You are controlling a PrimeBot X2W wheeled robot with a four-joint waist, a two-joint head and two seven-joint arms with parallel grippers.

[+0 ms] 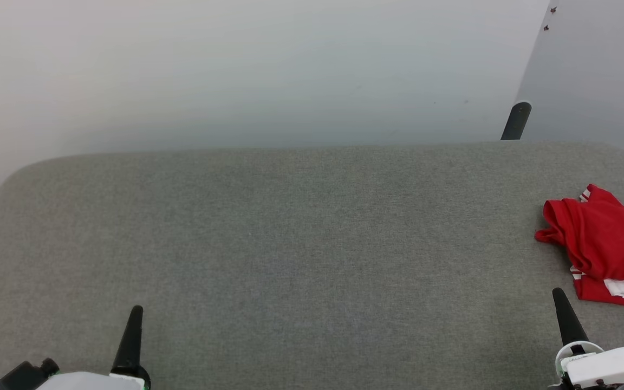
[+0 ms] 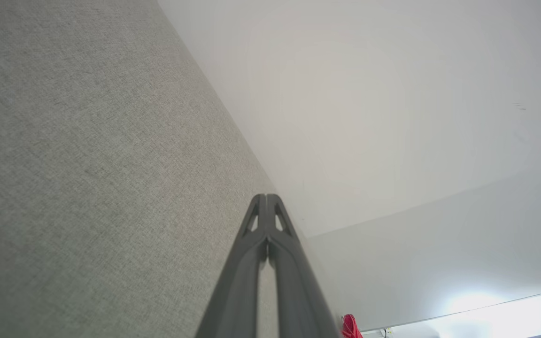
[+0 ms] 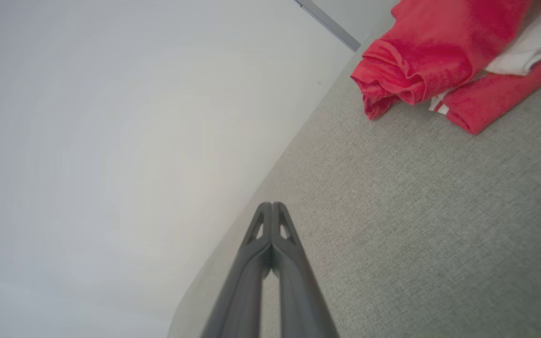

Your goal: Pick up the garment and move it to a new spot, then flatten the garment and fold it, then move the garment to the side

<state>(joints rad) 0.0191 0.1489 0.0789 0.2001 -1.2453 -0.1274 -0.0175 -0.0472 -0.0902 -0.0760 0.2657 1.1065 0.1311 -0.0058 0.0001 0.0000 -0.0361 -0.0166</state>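
The garment (image 1: 607, 244) is a red jersey with white parts and striped trim, lying folded in a loose bundle at the far right of the grey surface, partly cut off by the head view's edge. In the right wrist view the garment (image 3: 435, 51) lies at the upper right, well beyond the fingertips. A sliver of red garment (image 2: 350, 327) peeks out beside the left fingers. My right gripper (image 1: 558, 294) is shut and empty, just in front of the garment. At the lower left of the surface, my left gripper (image 1: 136, 310) is shut on nothing, far from the garment.
The grey fabric-covered surface (image 1: 301, 233) has rounded far corners and a pale wall behind it. A dark post (image 1: 516, 121) stands behind the far edge at the right, beside a pale panel (image 1: 593, 70).
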